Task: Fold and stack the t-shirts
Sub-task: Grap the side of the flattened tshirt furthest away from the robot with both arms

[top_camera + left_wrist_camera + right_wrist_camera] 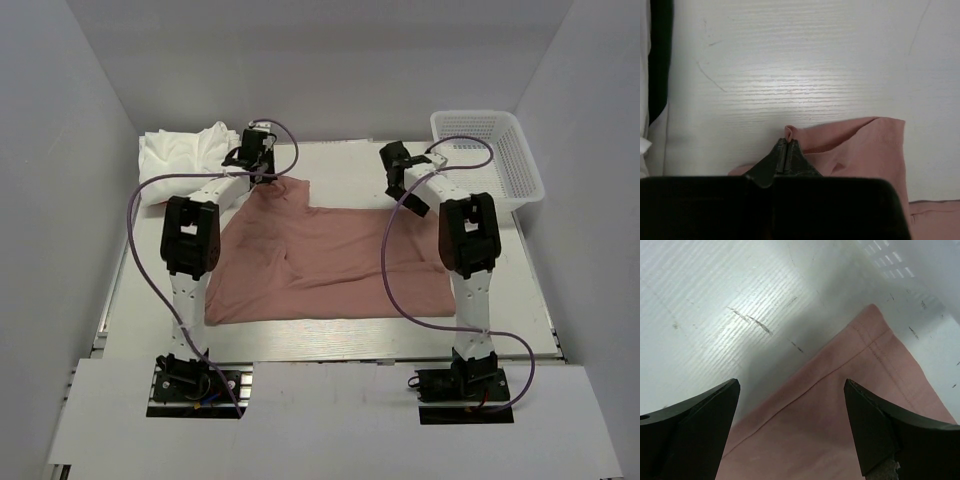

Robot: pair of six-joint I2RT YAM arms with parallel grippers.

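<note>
A dusty pink t-shirt lies spread flat, plain side up, in the middle of the table. My left gripper is at the shirt's far left corner. In the left wrist view its fingertips are shut on a small pinched fold of the pink cloth. My right gripper hovers over the shirt's far right edge. Seen from the right wrist, it stands wide open above a stitched hem of the pink t-shirt, holding nothing. A crumpled heap of white t-shirts sits at the back left.
A white plastic mesh basket stands at the back right corner, just beyond the right arm. The white table shows bare between the two grippers. Grey walls close in on three sides.
</note>
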